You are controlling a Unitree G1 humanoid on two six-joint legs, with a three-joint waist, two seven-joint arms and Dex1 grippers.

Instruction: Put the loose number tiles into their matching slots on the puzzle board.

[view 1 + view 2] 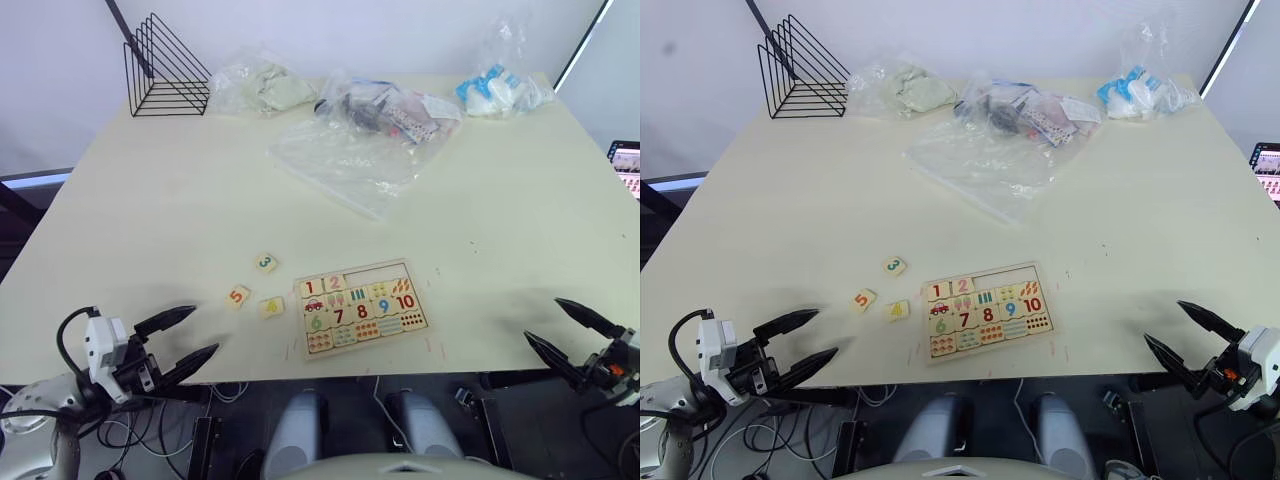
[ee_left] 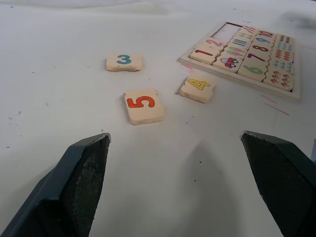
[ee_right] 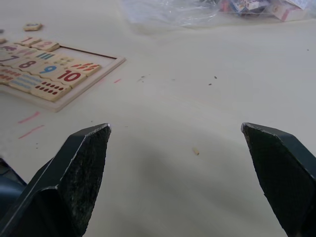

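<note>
The puzzle board (image 1: 405, 268) lies near the table's front edge, at the middle. Tiles 1 (image 1: 310, 288) and 2 (image 1: 333, 284) sit in its top row, and the slots (image 1: 375, 276) to their right are bare. Three loose number tiles rest on the table left of the board: the 3 (image 1: 265, 263), the 5 (image 1: 237, 296) and the 4 (image 1: 271, 307), the last one closest to the board. My left gripper (image 1: 182, 340) hangs open at the front left edge, short of the 5 (image 2: 143, 105). My right gripper (image 1: 561, 334) is open at the front right edge, well right of the board (image 3: 106, 69).
A crumpled clear plastic sheet (image 1: 350, 160) lies beyond the board at mid-table. Bagged items (image 1: 385, 110) and other bags (image 1: 500, 92) line the far edge, with a black wire rack (image 1: 165, 70) at the far left corner.
</note>
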